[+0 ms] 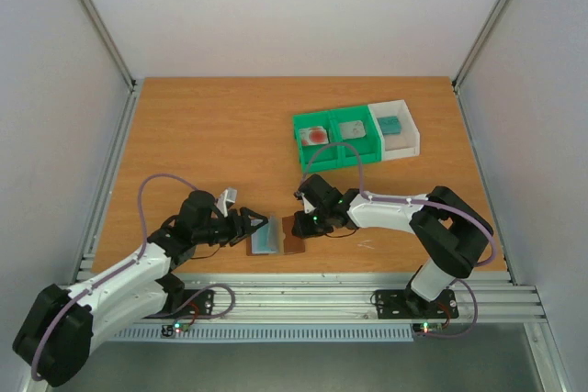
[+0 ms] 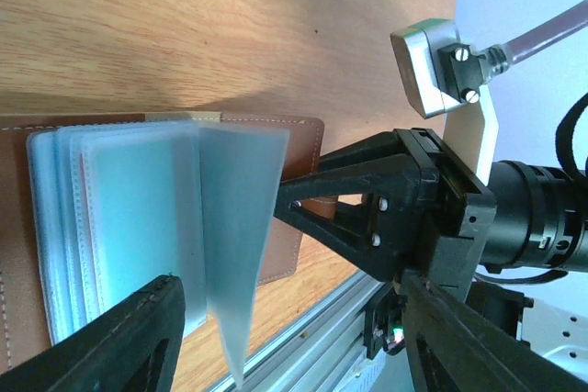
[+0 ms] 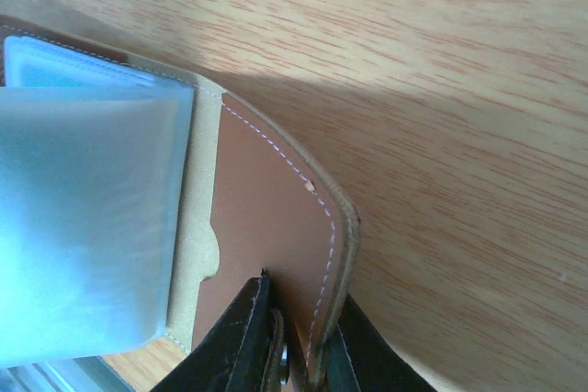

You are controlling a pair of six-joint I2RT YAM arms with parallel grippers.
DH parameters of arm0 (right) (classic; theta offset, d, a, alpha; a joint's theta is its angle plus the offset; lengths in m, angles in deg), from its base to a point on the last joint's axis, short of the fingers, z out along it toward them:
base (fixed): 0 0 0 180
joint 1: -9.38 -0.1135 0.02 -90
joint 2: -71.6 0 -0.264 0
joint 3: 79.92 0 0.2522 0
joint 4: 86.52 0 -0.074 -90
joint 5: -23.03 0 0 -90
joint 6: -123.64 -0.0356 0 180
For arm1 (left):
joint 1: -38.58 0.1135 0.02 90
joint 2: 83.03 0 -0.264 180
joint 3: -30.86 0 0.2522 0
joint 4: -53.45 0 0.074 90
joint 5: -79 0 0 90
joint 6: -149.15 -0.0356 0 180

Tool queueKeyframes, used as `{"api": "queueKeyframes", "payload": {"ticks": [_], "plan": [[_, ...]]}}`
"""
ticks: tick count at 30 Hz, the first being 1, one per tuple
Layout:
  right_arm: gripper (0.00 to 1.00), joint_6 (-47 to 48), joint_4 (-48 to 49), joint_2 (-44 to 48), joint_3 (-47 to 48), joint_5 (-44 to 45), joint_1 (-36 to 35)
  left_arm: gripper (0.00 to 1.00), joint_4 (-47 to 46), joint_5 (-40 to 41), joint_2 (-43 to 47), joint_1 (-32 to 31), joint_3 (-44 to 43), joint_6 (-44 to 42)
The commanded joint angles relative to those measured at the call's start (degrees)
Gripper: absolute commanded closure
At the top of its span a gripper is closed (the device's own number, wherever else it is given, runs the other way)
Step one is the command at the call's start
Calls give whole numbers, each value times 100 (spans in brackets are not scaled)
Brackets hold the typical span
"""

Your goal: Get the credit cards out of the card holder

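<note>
The right end effector [image 3: 303, 319] is shut narrow on the brown cover edge of the card holder [image 1: 280, 238], which lies at the near edge of the table [image 1: 211, 135]. The left end effector [image 1: 257, 226] stands wide, with one clear sleeve [image 2: 239, 227] upright between its fingers [image 2: 119, 337]. I judge it best to leaf the sleeves slowly with the cover held steady, since three cards [image 1: 352, 129] lie already in the green tray [image 1: 322, 159] and the white tray [image 1: 411, 140]. Both arms reach low and inward.
</note>
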Motion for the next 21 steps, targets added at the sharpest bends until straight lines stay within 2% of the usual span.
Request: {"api": "queueKeyframes", "payload": {"ticks": [1,9,21], "plan": [[86,126,220,91,-18,-208,-44,33,439,291,265,-31,-158,11],[86,131,215,79,-29,-240,-43,28,515,315,-14,-31,-238,-209],[86,110,246,31,-25,-260,-44,25,207,258,-366,-31,-114,-291]]}}
